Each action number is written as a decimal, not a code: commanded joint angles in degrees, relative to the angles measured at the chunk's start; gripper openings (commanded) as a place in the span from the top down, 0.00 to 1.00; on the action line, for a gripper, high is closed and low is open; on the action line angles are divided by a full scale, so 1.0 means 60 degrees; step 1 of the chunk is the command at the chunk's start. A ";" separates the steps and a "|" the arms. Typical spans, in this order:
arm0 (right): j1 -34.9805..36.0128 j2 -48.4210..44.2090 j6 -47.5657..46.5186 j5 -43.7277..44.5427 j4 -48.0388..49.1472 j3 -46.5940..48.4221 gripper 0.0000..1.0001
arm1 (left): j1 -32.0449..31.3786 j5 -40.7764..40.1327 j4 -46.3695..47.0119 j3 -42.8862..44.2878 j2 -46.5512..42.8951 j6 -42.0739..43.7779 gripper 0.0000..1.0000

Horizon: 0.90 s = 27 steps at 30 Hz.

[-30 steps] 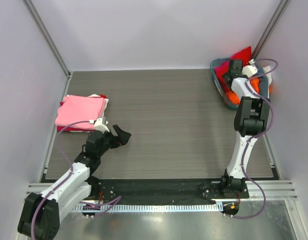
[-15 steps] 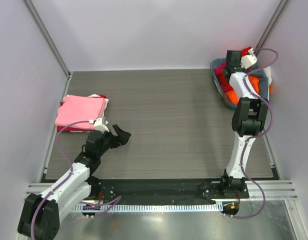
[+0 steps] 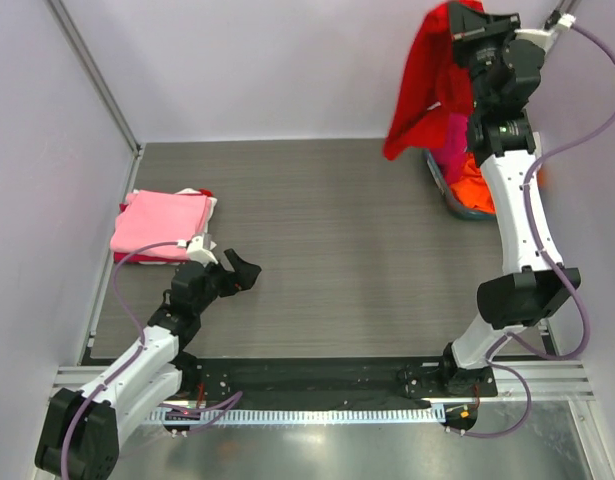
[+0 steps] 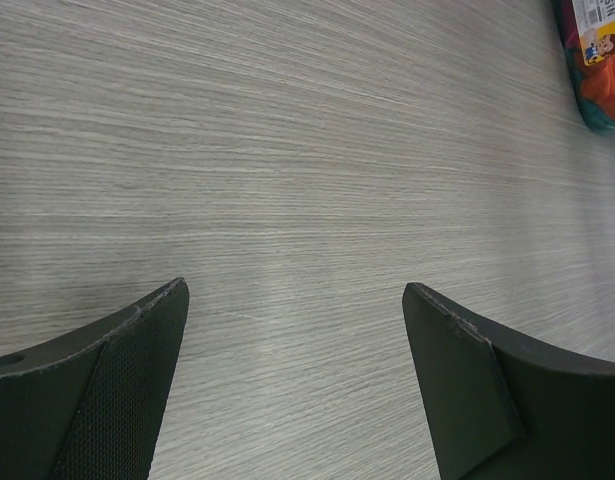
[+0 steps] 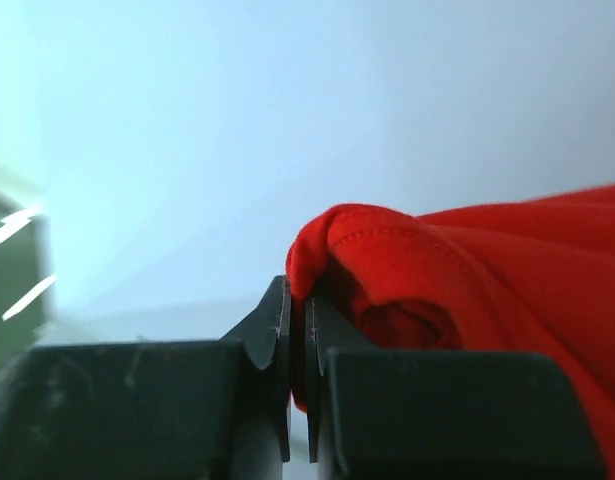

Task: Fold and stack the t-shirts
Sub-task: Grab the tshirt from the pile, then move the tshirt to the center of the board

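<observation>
Red t-shirt (image 3: 427,85): off the surface (image 3: 327,230), hanging in loose folds at the upper right of the top view, in front of the back wall. Its lower hem hangs above the left rim of the basket (image 3: 439,178).

Right fingers (image 5: 297,320): pressed together on a bunched fold of the red cloth; a hem seam shows just beside the tips in the wrist view.

Writing: one label (image 4: 602,30) at the upper right of the left wrist view, white strip above a cartoon figure on orange. Print too small to read.

Right arm: stretched nearly straight up from its base at lower right, wrist at the top edge of the frame. Half a second ago it was bent low over the basket with the red cloth still inside.

In the basket: an orange t-shirt (image 3: 474,190) and a magenta t-shirt (image 3: 453,140).

Left fingers (image 3: 245,272): spread apart, holding nothing, low over bare surface at lower left. Arm folded; pose unchanged from the earlier frames.

Folded pink t-shirts (image 3: 162,222): stacked at the left edge of the surface, unchanged.
</observation>
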 commanded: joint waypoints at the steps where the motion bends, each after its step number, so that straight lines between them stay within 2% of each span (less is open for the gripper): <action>1: 0.1008 -0.0514 0.1293 -0.1724 0.1348 0.1346 0.99 | -0.0026 -0.0162 0.0129 0.0291 -0.0079 0.0081 0.12; 4: 0.1304 -0.0849 0.2142 -0.2249 0.1362 0.1597 0.99 | -0.0026 -0.0176 0.0085 0.0291 -0.0137 0.0096 0.12; 7: 0.1348 -0.1695 0.2540 -0.3068 0.1421 0.0780 0.99 | -0.0026 -0.0191 0.0041 0.0276 -0.0239 0.0110 0.12; 8: 0.1348 -0.2020 0.2511 -0.3246 0.1407 -0.0282 0.98 | -0.0026 -0.0206 0.0012 0.0262 -0.0269 0.0110 0.12; 10: 0.1348 -0.2926 0.2162 -0.3540 0.1421 -0.1823 0.90 | -0.0026 -0.0250 -0.0032 0.0261 -0.0342 0.0125 0.12; 11: 0.1348 -0.3975 0.2072 -0.3686 0.1363 -0.3673 0.85 | -0.0026 -0.0264 -0.0047 0.0247 -0.0415 0.0125 0.12; 13: 0.1304 -0.5093 0.1693 -0.3616 0.0680 -0.5586 0.73 | -0.0026 -0.0308 -0.0047 0.0203 -0.0474 0.0125 0.12; 14: 0.1362 -0.6346 0.0646 -0.2962 0.0080 -0.7162 0.63 | -0.0011 -0.0294 -0.0047 0.0203 -0.0518 0.0139 0.12; 16: 0.1757 -0.7568 -0.0166 -0.2008 -0.1693 -0.8723 0.43 | -0.0026 -0.0104 -0.0120 0.0232 -0.0547 0.0285 0.11; 17: 0.1758 -0.8126 -0.0649 -0.1408 -0.2293 -1.0079 0.27 | -0.0026 0.0013 -0.0164 0.0276 -0.0533 0.0547 0.11; 18: 0.1758 -0.9306 -0.0856 -0.0213 -0.3271 -1.0702 0.25 | -0.0011 0.0115 -0.0266 0.0349 -0.0475 0.0579 0.11; 19: 0.1758 -0.9869 -0.1105 0.0350 -0.3614 -1.1781 0.24 | -0.0026 0.0160 -0.0267 0.0364 -0.0445 0.0594 0.11; 20: 0.1744 -1.0396 -0.1441 0.0732 -0.3922 -1.2227 0.24 | -0.0011 0.0175 -0.0267 0.0378 -0.0402 0.0594 0.11; 22: 0.1758 -1.1717 -0.1795 0.1365 -0.4597 -1.2858 0.17 | -0.0026 0.0161 -0.0267 0.0437 -0.0240 0.0608 0.10; 23: 0.1744 -1.1996 -0.2086 0.1439 -0.4773 -1.3224 0.11 | -0.0026 0.0160 -0.0252 0.0466 -0.0197 0.0608 0.10; 27: 0.1758 -1.1634 -0.2570 0.1221 -0.5141 -1.3330 0.06 | -0.0026 -0.0044 -0.0296 0.0554 -0.0064 0.0594 0.08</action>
